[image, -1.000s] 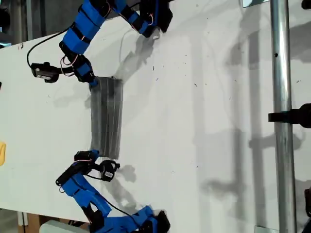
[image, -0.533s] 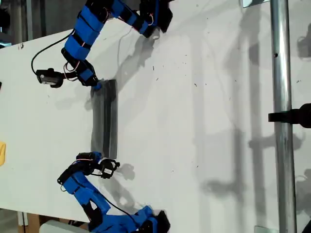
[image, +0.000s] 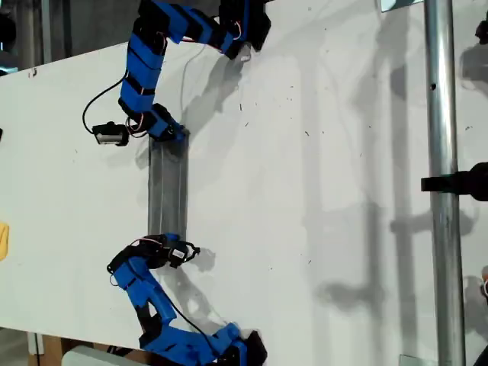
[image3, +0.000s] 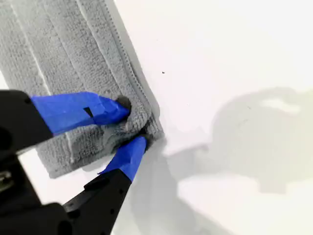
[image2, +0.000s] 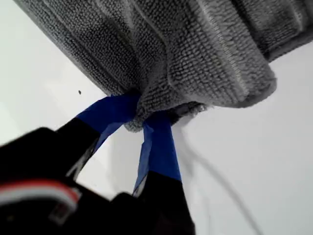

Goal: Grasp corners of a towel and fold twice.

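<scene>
Only my first gripper pinches a towel [image: 168,191] corner.

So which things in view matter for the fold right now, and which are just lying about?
Job:
towel
my first gripper, shut on towel
my second gripper, partly open at towel

Lying about:
metal pole
yellow object at the exterior view's left edge
table only bears it

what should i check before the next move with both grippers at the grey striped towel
1. My first gripper shut on the thin grey striped cloth towel: ok.
2. My second gripper shut on a towel corner: no, partly open.
3. Both layers caught in my first gripper's pinch: cannot tell.
4. Towel lies as a straight narrow strip between the two arms, exterior view: ok.
5. Folded edges line up: cannot tell.
6. Bare white table beside the towel toward the exterior view's right: ok.
</scene>
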Motion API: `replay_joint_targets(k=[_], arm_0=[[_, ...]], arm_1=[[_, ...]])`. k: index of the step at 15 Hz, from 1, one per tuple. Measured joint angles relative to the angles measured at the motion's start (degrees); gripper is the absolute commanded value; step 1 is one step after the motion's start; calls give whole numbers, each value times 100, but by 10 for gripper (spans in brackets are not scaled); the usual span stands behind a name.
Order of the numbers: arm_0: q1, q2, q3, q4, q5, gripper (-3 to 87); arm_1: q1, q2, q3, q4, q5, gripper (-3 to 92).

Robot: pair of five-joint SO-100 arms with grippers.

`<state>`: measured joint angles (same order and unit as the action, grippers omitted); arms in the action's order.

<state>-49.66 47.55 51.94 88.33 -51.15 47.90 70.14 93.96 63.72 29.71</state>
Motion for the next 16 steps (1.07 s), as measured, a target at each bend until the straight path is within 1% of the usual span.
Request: replay_joint_targets(k=[1,3,5,6,7,8,9,10,11,12,14,15,16], arm_0=[[-44,0,0,158,-18,231],[-53,369,62,536,123,237],[9,1670,677,703,193,242],[53,2549,1248,712,220,224],[167,3551,1881,712,123,187],[316,4667,2566,703,53,156],[519,5818,3340,694,-132,104],[800,7102,4254,439,-360,4],[1204,8473,5309,35,-606,-25],[1688,9914,6460,-431,-976,-25],[2584,12788,8833,-1213,-1881,-25],[3067,13966,9905,-1521,-2127,-25],[3480,14678,10767,-1591,-2320,-25]], arm_1=[[44,-9,-105,185,97,253],[123,202,-202,896,316,357],[246,1125,-202,1512,431,366],[255,1775,-149,1854,501,367],[413,2514,70,2127,615,366],[659,3375,510,2364,791,369],[914,4289,1116,2470,984,374],[1011,5238,1740,2522,1222,377],[888,6029,2268,2540,1608,390],[510,6478,2540,2549,2145,411],[325,6987,3577,2373,2936,414],[316,7040,3911,2109,3094,423],[281,6996,4166,1863,3129,431]])
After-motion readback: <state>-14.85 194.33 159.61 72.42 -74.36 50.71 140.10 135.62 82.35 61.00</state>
